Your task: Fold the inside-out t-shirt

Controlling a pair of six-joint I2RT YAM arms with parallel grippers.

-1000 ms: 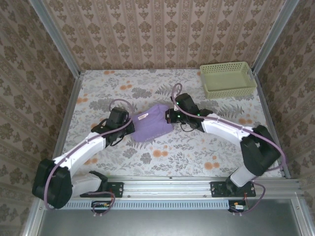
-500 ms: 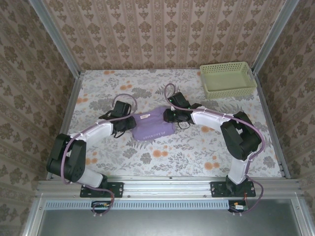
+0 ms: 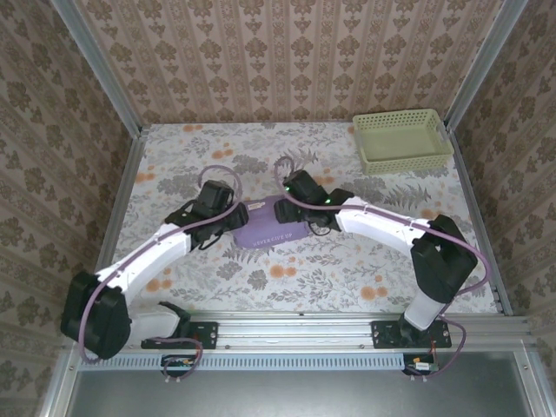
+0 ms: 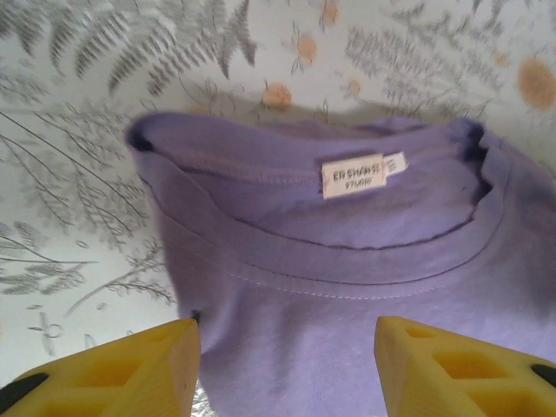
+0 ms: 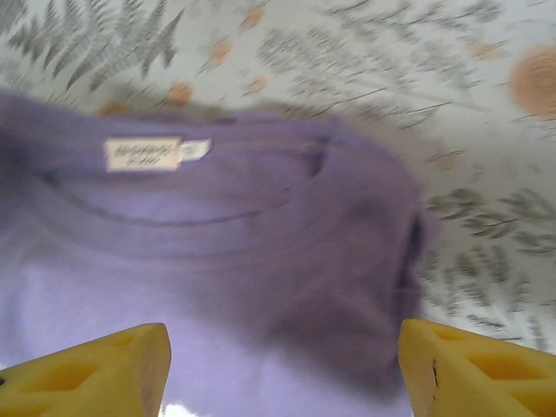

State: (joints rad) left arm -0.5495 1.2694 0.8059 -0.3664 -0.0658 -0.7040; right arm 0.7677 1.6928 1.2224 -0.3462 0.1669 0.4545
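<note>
We find the t-shirt (image 3: 271, 228) lying as a compact purple bundle near the middle of the table (image 3: 347, 269), well apart from the green basket (image 3: 408, 162) in the far right corner. Its long axis runs roughly left to right, so one end falls to each arm. On the left, the left gripper (image 3: 233, 217) sits low at the bundle's left end, with that arm stretched from the near left corner in towards the centre. In the left wrist view the left gripper (image 4: 287, 365) has its yellow fingers (image 4: 130, 369) about half apart and gripping nothing. The cloth lies flat between and ahead of them, and the neckline and its white label (image 4: 354, 176) lie further out. On the right, the right gripper (image 3: 295, 208) hovers over the bundle's far right end, with that arm reaching in a long bend from the near right corner. In the right wrist view the right gripper (image 5: 282, 373) stands wider open and is equally empty, with the collar and a rolled right edge of cloth just ahead of it. Neither arm seems nearer than the other, since each is at its own end. We judge that any further fold would have to bring one end over the other along that left-to-right line, and that the thin cloth would need a fresh pinch at an edge first.
</note>
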